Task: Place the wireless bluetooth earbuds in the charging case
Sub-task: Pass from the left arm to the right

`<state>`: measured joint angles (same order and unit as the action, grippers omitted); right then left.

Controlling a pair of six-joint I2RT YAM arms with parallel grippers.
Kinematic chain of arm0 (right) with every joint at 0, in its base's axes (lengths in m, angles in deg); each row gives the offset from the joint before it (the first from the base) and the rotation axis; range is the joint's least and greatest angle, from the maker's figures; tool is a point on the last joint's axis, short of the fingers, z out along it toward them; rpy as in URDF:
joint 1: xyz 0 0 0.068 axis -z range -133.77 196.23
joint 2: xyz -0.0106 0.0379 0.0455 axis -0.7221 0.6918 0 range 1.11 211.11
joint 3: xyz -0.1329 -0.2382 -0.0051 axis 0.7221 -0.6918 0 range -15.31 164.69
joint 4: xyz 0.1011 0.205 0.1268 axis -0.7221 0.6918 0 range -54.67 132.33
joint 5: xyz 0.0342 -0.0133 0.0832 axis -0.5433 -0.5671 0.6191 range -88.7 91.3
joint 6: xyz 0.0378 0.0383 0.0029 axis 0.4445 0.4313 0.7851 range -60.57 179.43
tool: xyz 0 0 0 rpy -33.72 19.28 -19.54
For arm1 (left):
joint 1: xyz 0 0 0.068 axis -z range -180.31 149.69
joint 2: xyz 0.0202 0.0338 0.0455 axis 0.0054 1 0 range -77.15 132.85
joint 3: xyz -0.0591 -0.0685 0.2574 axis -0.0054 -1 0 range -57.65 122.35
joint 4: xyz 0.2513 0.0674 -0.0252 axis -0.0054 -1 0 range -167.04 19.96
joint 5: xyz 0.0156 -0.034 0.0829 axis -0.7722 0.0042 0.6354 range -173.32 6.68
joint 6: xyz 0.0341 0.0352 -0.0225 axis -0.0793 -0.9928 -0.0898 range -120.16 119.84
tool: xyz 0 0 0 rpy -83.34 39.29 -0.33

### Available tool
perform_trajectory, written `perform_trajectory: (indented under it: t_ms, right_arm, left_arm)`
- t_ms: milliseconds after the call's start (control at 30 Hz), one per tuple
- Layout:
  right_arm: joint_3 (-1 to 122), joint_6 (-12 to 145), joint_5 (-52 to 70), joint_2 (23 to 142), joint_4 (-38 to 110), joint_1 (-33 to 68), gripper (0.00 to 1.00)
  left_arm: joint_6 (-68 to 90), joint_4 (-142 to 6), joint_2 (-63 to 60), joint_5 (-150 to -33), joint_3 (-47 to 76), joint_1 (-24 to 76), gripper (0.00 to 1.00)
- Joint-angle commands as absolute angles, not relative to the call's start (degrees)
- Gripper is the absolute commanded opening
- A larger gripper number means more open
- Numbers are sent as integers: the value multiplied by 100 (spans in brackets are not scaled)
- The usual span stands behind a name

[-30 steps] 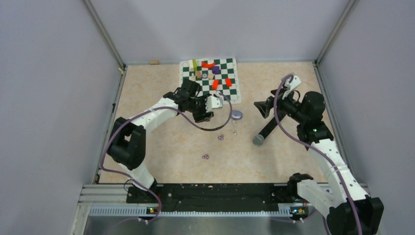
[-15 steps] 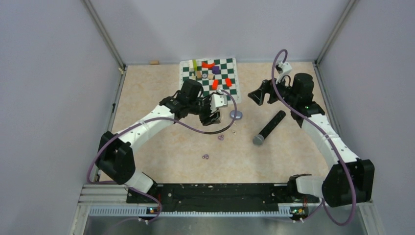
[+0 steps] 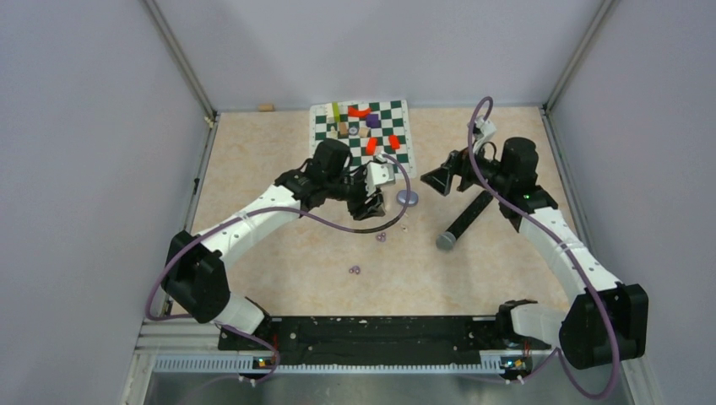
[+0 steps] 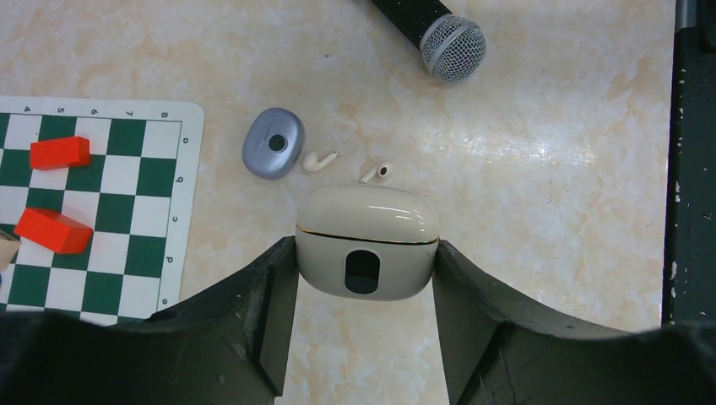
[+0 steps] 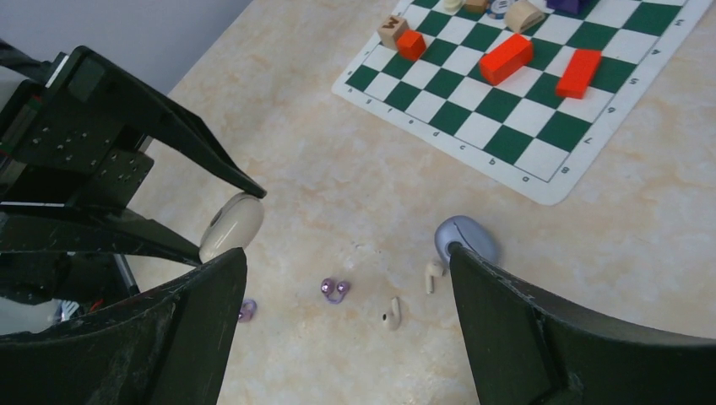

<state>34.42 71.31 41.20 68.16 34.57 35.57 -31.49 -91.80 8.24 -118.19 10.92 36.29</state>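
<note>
Two arms share a marbled table (image 3: 279, 228), with a chessboard mat (image 3: 398, 110) of coloured blocks at its far side and a black microphone (image 3: 464, 221) lying under the right arm. The left gripper (image 4: 365, 257) is closed on the sides of a cream charging case (image 4: 367, 221), whose lid seam looks shut. The right gripper (image 5: 348, 257) hangs over the middle of the table, spread wide and empty. A blue-grey oval pod (image 4: 273, 153) sits just off the mat's corner, and two white earbuds (image 4: 319, 159) lie between it and the case. The wireless bluetooth earbuds (image 5: 334, 289), tiny and purple, rest on the table nearer the arm bases. A second purple piece (image 3: 355, 270) lies apart from the first.

The step in hand appears to be securing the case. Next the lid probably has to be lifted, perhaps by the free right gripper. Each small bud then calls for a narrow, exact pinch.
</note>
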Motion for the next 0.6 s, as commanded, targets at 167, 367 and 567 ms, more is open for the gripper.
perform_trajectory:
  t_ms: [167, 367, 567]
  right_arm:
    - [3838, 7187, 4421, 7075, 3197, 3235, 89]
    - [3766, 7848, 4603, 7250, 2869, 3136, 89]
    - [3578, 8434, 4618, 7321, 2572, 3041, 88]
  left_arm:
    - [-3195, -9348, 657, -11564, 1490, 3687, 53]
    - [-3151, -9228, 713, -11550, 1376, 3761, 53]
    - [-3163, -9430, 887, -11597, 1557, 3883, 53]
